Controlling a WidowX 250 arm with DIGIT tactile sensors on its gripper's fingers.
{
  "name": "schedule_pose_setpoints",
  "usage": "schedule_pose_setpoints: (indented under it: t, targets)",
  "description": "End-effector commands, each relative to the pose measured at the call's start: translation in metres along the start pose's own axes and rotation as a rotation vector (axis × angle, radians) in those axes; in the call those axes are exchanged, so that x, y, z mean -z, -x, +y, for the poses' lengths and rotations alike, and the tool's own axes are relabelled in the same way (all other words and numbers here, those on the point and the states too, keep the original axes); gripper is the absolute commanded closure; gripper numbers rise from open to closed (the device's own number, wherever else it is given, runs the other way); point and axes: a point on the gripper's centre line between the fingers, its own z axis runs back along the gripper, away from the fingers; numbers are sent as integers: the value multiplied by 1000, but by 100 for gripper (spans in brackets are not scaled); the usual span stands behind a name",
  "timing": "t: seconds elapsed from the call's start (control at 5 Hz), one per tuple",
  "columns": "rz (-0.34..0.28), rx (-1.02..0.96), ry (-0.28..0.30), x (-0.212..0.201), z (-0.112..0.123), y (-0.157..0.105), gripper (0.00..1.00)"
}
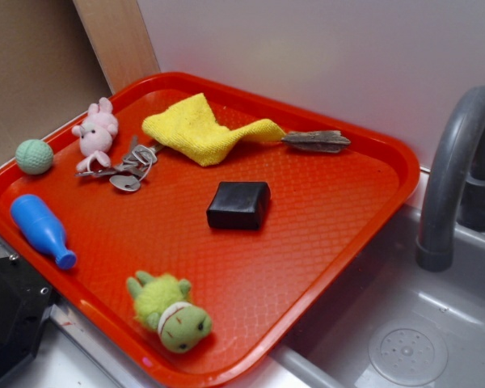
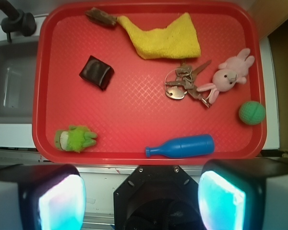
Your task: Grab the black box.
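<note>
Red tray carries the black box, a small flat matte block w/ rounded corners, lying flat near tray centre, apart from other items. In wrist view its long axis runs diagonally, upper-left to lower-right. Fingers spread wide, pinching nothing, at tray's near edge.

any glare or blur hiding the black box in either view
Exterior view: the black box is sharp, with a soft sheen on top and a faint shadow on the red tray. Wrist view: the box is clear with a pale highlight, while the gripper fingers are close, blurred and glowing cyan.
</note>
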Motion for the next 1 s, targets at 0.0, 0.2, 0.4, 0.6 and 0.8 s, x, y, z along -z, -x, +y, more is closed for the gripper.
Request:
schedule_pose_setpoints:
  t: [0.0, 0.2, 0.4, 0.6, 0.8]
  targets:
    - [-74, 310, 55, 29, -41, -92, 0]
    - [-41, 558, 80, 64, -54, -101, 0]
    - [-41, 558, 80, 64, -54, -101, 0]
    - [-41, 558, 80, 64, -54, -101, 0]
    - [-41, 558, 80, 64, -54, -101, 0]
